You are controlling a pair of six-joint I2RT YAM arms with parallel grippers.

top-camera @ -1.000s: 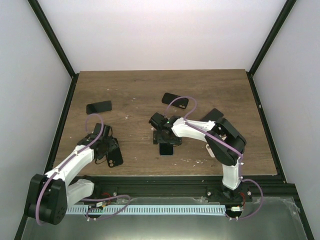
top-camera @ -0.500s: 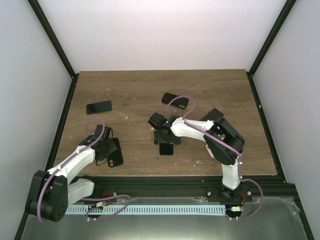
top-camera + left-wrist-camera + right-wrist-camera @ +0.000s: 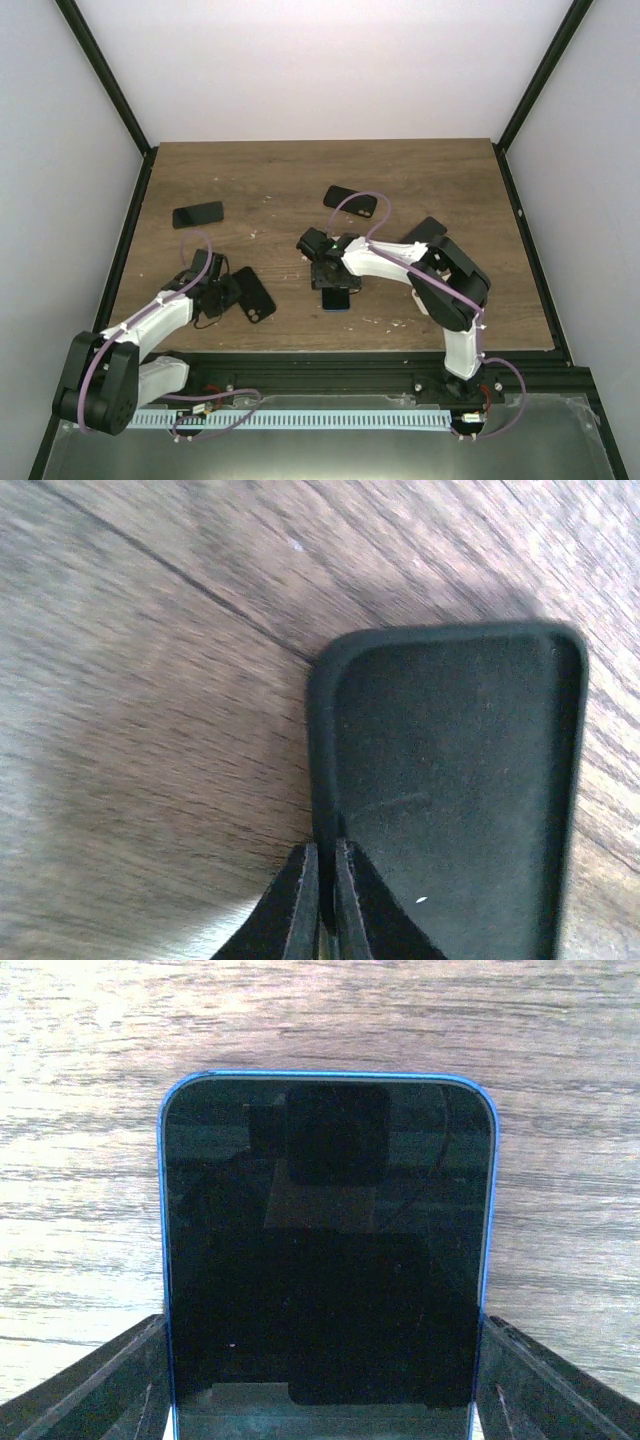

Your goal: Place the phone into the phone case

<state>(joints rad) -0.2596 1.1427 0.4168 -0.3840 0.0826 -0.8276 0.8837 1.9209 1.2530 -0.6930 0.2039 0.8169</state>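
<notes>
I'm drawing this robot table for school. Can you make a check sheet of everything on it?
Surface: wooden table, pale specks.
Job's things: blue-edged phone lying screen up; phone case open side up, apart from it.
Clutter: left slab, middle slab, right slab, all black and flat.
Grippers: left gripper fingers pinch the phone case's wall; right gripper fingers flank the phone, contact unclear.
Cables: purple cables loop along both arms.
Surroundings: white walls, black frame posts.

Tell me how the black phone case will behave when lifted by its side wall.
The phone case is thin-walled and looks matte, rubbery, so likely light and grippy. Pinched on one wall by the left gripper, it may flex or droop rather than stay rigid.
</notes>
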